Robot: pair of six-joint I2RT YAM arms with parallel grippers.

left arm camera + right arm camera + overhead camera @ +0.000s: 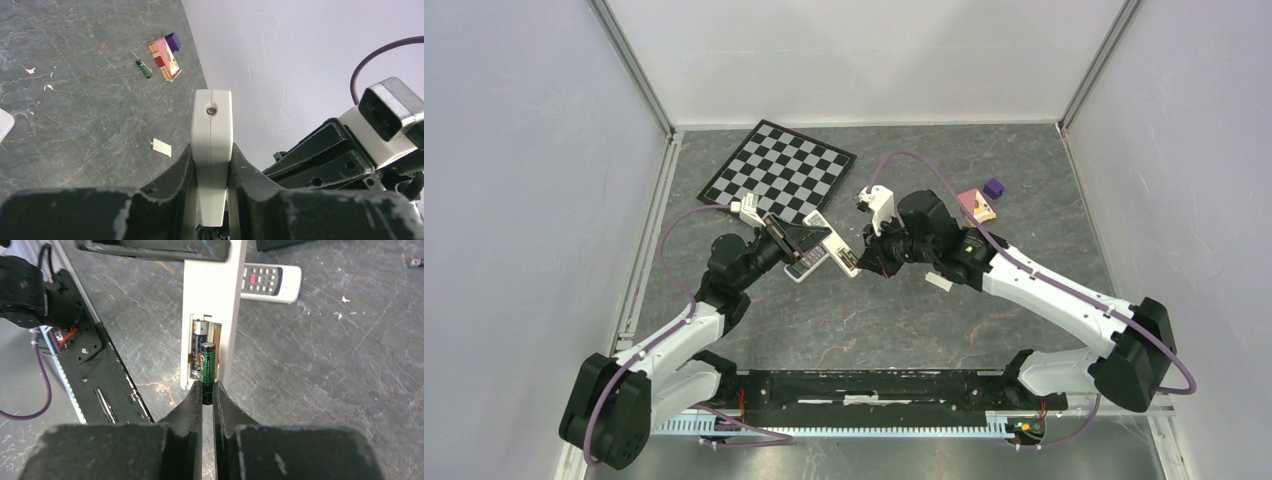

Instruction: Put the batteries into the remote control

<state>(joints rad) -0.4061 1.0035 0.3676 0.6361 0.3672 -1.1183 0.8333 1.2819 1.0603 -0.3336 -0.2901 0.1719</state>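
The white remote control (212,300) is held off the table, its open battery bay facing my right wrist camera. My left gripper (212,150) is shut on it, gripping its two faces, and the left wrist view shows it edge-on (212,120). One dark battery (199,335) lies in the bay. My right gripper (207,387) is shut on a green battery (207,365), whose far end sits over the bay beside the first. In the top view both grippers meet mid-table, left (819,240) and right (864,258). Another green battery (144,69) lies loose on the table.
A second remote (270,282), buttons up, lies just beyond the held one (807,264). A small white cover plate (938,283) lies near my right arm. A coloured box (977,207) and purple block (993,187) sit at the right rear, and a chessboard (779,168) at the left rear.
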